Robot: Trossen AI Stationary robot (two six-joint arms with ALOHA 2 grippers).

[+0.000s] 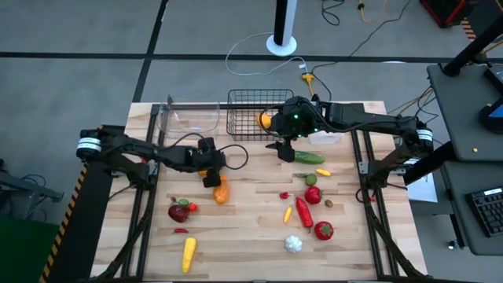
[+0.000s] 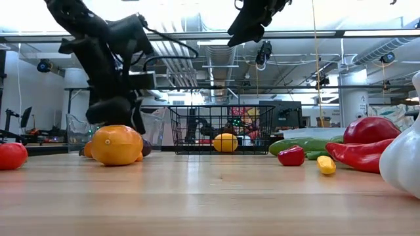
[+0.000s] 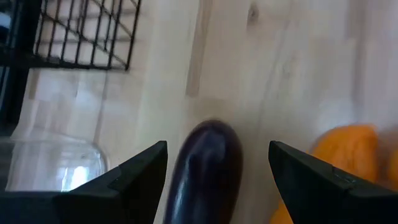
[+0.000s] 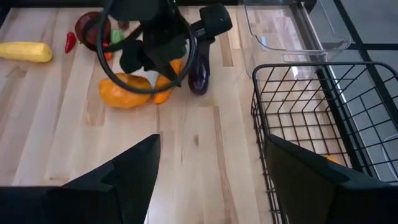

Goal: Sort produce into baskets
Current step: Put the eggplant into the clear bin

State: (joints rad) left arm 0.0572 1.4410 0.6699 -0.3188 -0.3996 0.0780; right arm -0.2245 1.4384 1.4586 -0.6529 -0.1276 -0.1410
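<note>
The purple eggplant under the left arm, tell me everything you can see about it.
The small, glossy dark purple plastic-looking eggplant lies on its side on the pale wooden table, beside the orange fruit and short of the black wire-mesh basket. The left end effector straddles it with both fingers open, not visibly gripping.

We see a pale wooden worktop (image 1: pixel 251 236) on grey floor, a white round-based post (image 1: pixel 284 35) beyond it, cables (image 1: pixel 251 45) trailing nearby, and a keyboard (image 1: pixel 487 212) at one side.
</note>
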